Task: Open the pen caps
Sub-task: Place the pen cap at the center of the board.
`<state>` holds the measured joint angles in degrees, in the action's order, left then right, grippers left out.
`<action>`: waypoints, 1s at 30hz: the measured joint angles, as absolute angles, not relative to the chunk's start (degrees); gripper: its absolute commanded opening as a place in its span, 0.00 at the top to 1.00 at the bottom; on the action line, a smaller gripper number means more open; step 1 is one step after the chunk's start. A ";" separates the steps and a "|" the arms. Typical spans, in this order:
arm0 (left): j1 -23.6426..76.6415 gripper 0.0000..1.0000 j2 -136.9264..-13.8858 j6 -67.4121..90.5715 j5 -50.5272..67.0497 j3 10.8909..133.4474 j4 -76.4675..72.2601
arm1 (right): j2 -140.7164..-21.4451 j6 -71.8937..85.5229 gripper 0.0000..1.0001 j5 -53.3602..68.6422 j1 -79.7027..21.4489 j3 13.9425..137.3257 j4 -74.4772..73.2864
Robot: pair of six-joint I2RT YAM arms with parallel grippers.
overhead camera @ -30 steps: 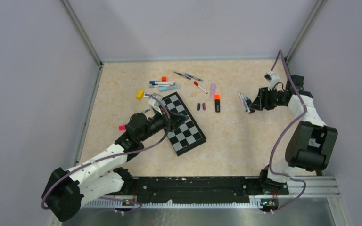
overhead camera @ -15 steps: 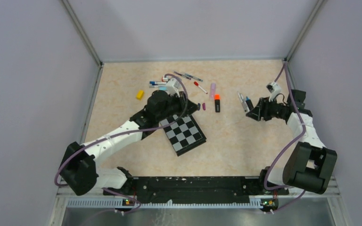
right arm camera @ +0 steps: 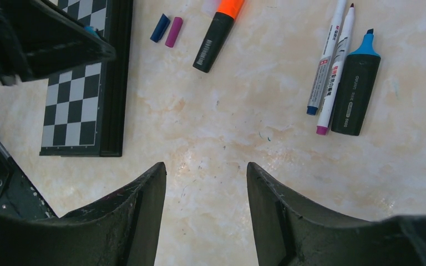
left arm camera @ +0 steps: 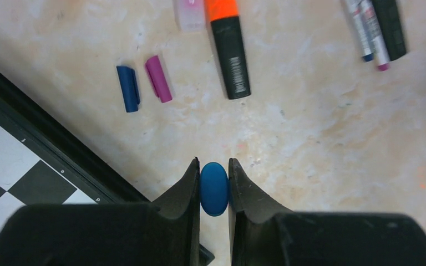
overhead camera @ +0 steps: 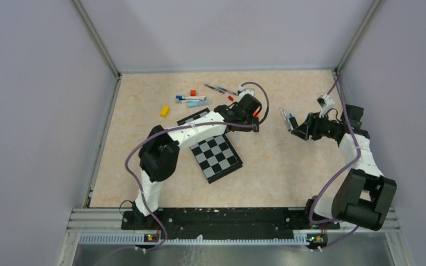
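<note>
1. A beige marbled table (overhead camera: 144, 166) was enclosed by plain lilac-grey walls (overhead camera: 44, 111). A chessboard (overhead camera: 217, 155) lay left of centre.
2. The left gripper (left arm camera: 214, 166) was reached out to the middle of the table, its jaws drawn narrow and clamped on a blue cap (left arm camera: 214, 188). The cap was seen end-on, so its long axis was judged to run along the fingers.
3. The right gripper (right arm camera: 205, 177) was held above bare table on the right, jaws apart and empty.
4. A loose blue cap (left arm camera: 127, 87) and a magenta cap (left arm camera: 159, 78) lay flat, side by side, between the chessboard and the orange highlighter (left arm camera: 230, 61). Their long axes were roughly parallel to each other and to the highlighter.
5. The orange cap (left arm camera: 222, 6) was seated on the highlighter's far end; the barrel's long axis ran near to far.
6. Two white pens (right arm camera: 327, 61) and a blue-tipped highlighter (right arm camera: 356, 88) lay uncapped on the right.
7. The caps were judged light, stiff and smooth, and liable to slip or flick out of a pinch. Hold was best taken across the flat sides at mid-length.
8. For a seated cap, the barrel was to be pinned by one gripper and the cap drawn off straight along the long axis.
</note>
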<state>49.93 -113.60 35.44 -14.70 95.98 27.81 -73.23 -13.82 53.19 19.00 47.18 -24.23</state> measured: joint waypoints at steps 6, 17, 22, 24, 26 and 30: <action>50.11 1.00 -122.23 34.28 -16.84 100.64 32.82 | -73.23 -13.82 0.46 53.28 19.00 47.18 -24.12; 49.32 0.91 -129.56 31.18 -17.65 106.04 32.64 | -73.23 -13.82 0.46 53.30 19.00 47.18 -24.01; 48.71 0.83 -130.65 30.68 -17.34 107.00 31.66 | -73.23 -13.82 0.46 53.32 19.00 47.18 -24.01; 48.38 0.80 -131.15 30.48 -17.12 107.53 31.18 | -73.23 -13.82 0.46 53.30 19.00 47.18 -24.01; 48.07 0.78 -131.68 30.30 -16.93 107.92 30.89 | -73.23 -13.82 0.46 53.32 19.00 47.18 -24.01; 47.59 0.74 -132.11 30.22 -16.47 108.01 30.59 | -73.23 -13.85 0.46 53.30 19.00 47.18 -24.01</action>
